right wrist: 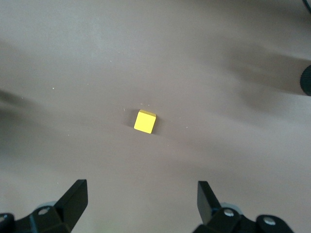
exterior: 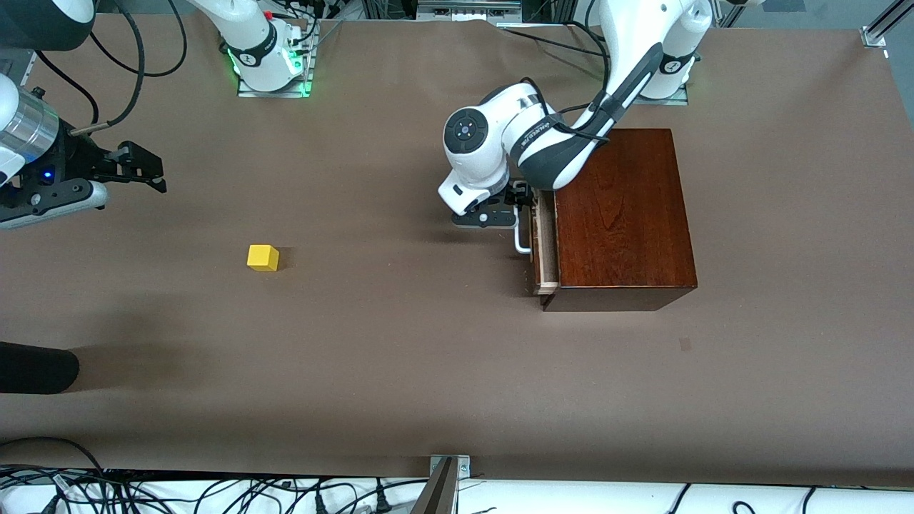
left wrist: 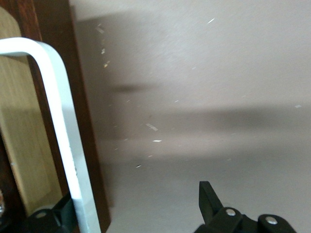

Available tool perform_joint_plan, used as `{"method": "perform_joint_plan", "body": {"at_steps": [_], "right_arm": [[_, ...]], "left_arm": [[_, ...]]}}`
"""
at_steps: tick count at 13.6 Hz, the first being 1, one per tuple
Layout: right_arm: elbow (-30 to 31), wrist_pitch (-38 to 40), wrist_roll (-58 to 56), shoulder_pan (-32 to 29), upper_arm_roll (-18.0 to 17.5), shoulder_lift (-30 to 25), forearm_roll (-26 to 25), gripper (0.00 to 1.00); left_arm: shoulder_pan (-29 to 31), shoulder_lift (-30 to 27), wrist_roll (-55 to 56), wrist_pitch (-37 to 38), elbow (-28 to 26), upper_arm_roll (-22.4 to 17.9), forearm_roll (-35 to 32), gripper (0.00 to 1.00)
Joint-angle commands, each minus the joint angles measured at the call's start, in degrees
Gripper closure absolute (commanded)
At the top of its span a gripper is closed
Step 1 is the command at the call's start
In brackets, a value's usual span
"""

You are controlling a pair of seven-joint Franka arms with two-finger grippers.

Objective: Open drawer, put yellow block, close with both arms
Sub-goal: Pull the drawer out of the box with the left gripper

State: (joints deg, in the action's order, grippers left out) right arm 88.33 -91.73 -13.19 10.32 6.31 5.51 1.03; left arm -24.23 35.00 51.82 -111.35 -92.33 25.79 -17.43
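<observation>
One yellow block (exterior: 263, 258) sits alone on the brown table (exterior: 400, 371), toward my right arm's end and well apart from everything else. One wooden box (exterior: 621, 214) stands toward my left arm's end, and it houses one drawer (exterior: 544, 243), drawn out a short way so that a strip of its pale tray shows. What lies inside that strip cannot be told. One white handle (exterior: 523, 235) runs along the drawer's dark front.

I have two arms. My left gripper (exterior: 519, 202) is at the drawer front, with the handle passing between its fingers (left wrist: 210, 199); in the left wrist view the white bar lies against one finger and the other stands clear of it, so the jaws are apart and not clamped. My right gripper (exterior: 146, 175) hangs in the air over bare table at my right arm's end, near the view's edge. Its jaws stand wide and hold nothing. In the right wrist view the block (right wrist: 145, 121) lies on the table below, ahead of the two spread fingers (right wrist: 75, 199) and touching neither.
</observation>
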Motion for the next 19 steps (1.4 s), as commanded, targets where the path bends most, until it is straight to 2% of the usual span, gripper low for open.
{"method": "perform_joint_plan", "body": {"at_steps": [1,4,9,13,18,19], "right_arm": [[-0.7,0.68,-0.08,-0.57,-0.25,0.2,0.38,0.0],[-0.7,0.68,-0.17,-0.57,-0.25,0.2,0.38,0.0],[-0.7,0.59,-0.25,-0.57,-0.25,0.2,0.38,0.0],[-0.87,-0.81,0.18,-0.74,-0.33,0.2,0.64,0.0],[-0.87,-1.52,0.45,-0.22,-0.42,0.2,0.03,0.0],[-0.79,-3.09,0.01,-0.74,-0.42,1.68,0.81,0.0]], "left_arm": [[-2.13,3.76,0.74,-3.51,5.57,0.22,-0.32,0.0],[-4.42,4.55,0.74,-6.07,7.33,-0.04,-0.59,0.0],[-5.22,4.64,0.74,-6.25,8.04,0.05,-0.32,0.0],[-4.69,2.19,0.3,-5.37,8.91,0.13,-0.41,0.0],[-3.11,-5.62,-0.31,10.68,11.02,0.05,-0.5,0.0],[-1.98,-6.95,-0.4,14.63,12.33,-0.04,-0.5,0.0]]}}
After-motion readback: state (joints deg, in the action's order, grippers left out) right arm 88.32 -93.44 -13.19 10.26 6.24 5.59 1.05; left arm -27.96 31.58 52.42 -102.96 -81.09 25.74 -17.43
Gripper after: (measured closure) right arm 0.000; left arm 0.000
